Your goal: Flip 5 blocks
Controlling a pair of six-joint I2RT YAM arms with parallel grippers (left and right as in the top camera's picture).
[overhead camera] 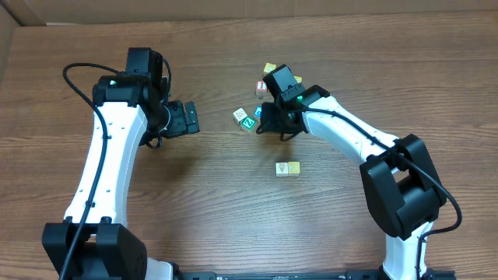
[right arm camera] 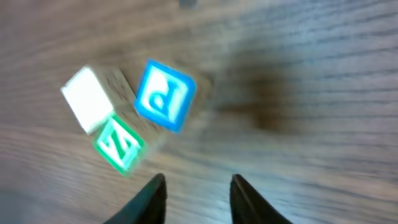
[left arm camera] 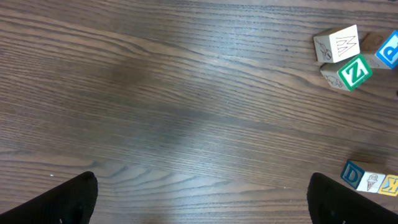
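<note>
Three blocks cluster at the table's middle: a whitish one point(overhead camera: 240, 115) with faint marks point(left arm camera: 339, 45), a green "Z" block point(overhead camera: 248, 122) point(left arm camera: 354, 71) and a blue "P" block point(overhead camera: 258, 112) point(left arm camera: 388, 53). In the blurred right wrist view the blue "P" block point(right arm camera: 165, 95), the green "Z" block point(right arm camera: 119, 143) and the whitish block point(right arm camera: 87, 99) lie just ahead of my right gripper point(right arm camera: 199, 182), which is open and empty, right beside them point(overhead camera: 268, 123). Two cream blocks point(overhead camera: 287, 169) sit nearer the front. My left gripper point(overhead camera: 180, 118) point(left arm camera: 202, 193) is wide open over bare wood, well to their left.
A red-letter cube point(overhead camera: 261, 87) and a yellow cube point(overhead camera: 270, 69) lie behind the right gripper. At the left wrist view's lower right stands a row of a pale cube with a blue "D" on its side and a yellow cube point(left arm camera: 390, 185).
</note>
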